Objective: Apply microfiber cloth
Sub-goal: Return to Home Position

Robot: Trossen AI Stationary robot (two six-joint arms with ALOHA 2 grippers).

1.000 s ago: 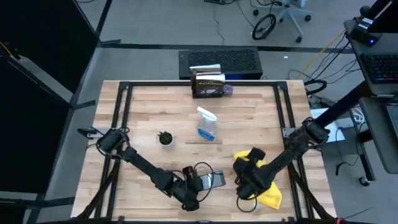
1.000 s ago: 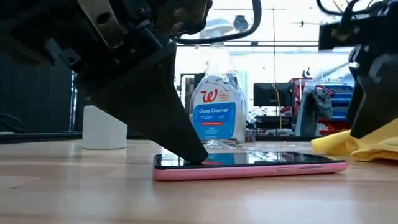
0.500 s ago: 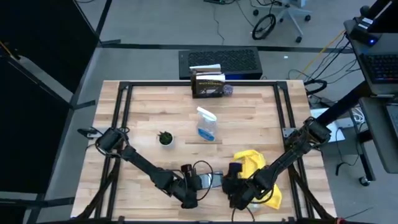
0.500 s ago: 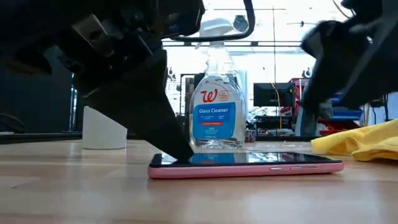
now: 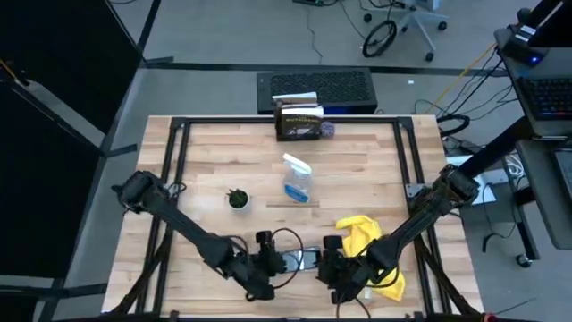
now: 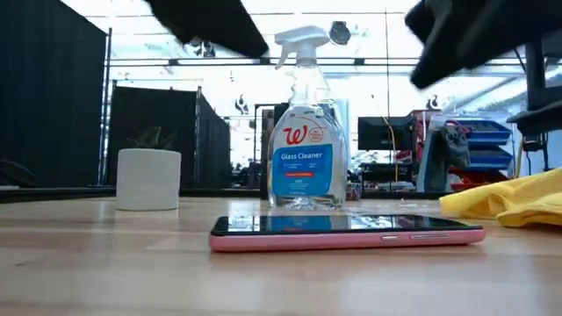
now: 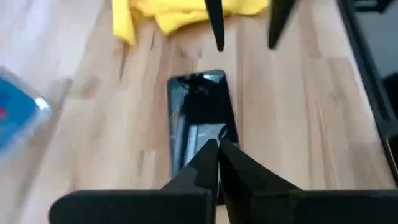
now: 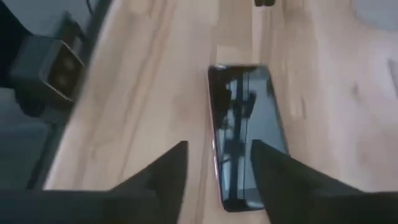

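Observation:
The black smartphone in a pink case (image 6: pixel 347 233) lies flat on the wooden table near its front edge, screen up. The yellow microfiber cloth (image 5: pixel 366 237) lies crumpled on the table just right of the phone (image 5: pixel 304 259), with no gripper on it. My left gripper (image 7: pixel 217 149) hovers shut above the phone's left end, lifted clear of it. My right gripper (image 8: pixel 219 163) hangs open above the phone's right end, between the phone and the cloth (image 6: pixel 509 197). In the low view both grippers show only as dark shapes at the top.
A clear spray bottle of blue glass cleaner (image 5: pixel 298 179) stands behind the phone at mid-table. A small plant in a white pot (image 5: pixel 238 199) is to its left. A dark box (image 5: pixel 299 121) sits at the far edge. Black frame rails (image 5: pixel 174 170) run along the sides.
My left gripper has risen off the phone's left end, where its shut tips rested a second ago. My right gripper has left the yellow cloth, gone a short way left and come over the phone's right end. The cloth stays on the table.

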